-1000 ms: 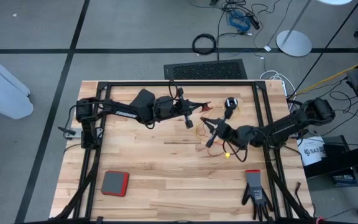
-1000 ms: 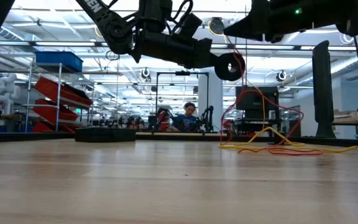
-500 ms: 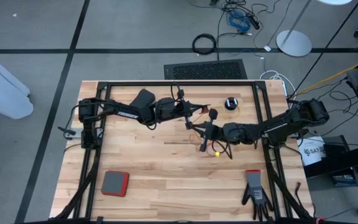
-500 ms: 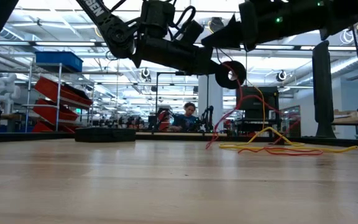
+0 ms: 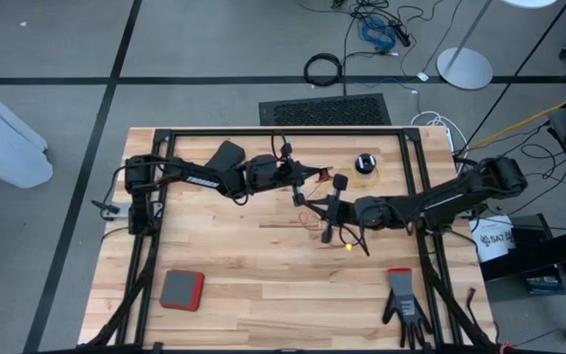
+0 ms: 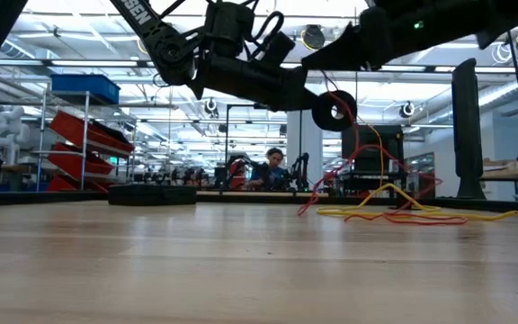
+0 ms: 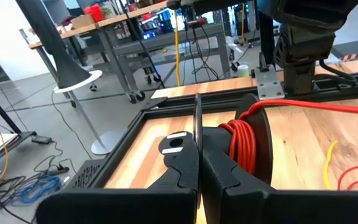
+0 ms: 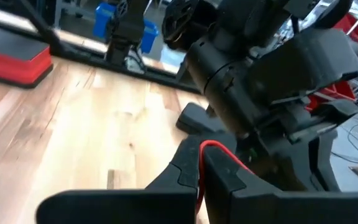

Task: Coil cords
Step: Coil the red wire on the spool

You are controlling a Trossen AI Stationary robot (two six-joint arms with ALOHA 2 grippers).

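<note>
My left gripper [image 5: 301,189] is shut on a small black reel [image 6: 334,110] with reddish-orange cord wound on it [image 7: 244,134], held above mid-table. My right gripper [image 5: 318,208] is just to its right, shut on the reddish-orange cord [image 8: 211,147]. The loose red and yellow cords lie in a heap on the table [image 6: 394,212], with a yellow end near my right gripper [image 5: 347,246]. A second black reel [image 5: 365,162] lies flat on the table toward the far right. My left gripper pinches the reel's thin black flange [image 7: 197,118] between its two fingers, coming about level from the table's left. The reel is lifted clear of the table, and a red strand [image 7: 328,107] runs off it in a straight line. My right gripper pinches a single red strand [image 8: 211,147] between its two fingers, coming from the table's right. The strand bends over the fingertips, above the table.
A red-and-grey block [image 5: 181,289] lies at the near left and a black glove [image 5: 404,305] at the near right. Black frame rails [image 5: 283,132] run along the table's edges. A person sits in the room behind [image 6: 272,168].
My right gripper has gone toward the table's left and near side, drawing the red cord and the loose yellow end along with it. The reel in my left gripper has come down a little.
</note>
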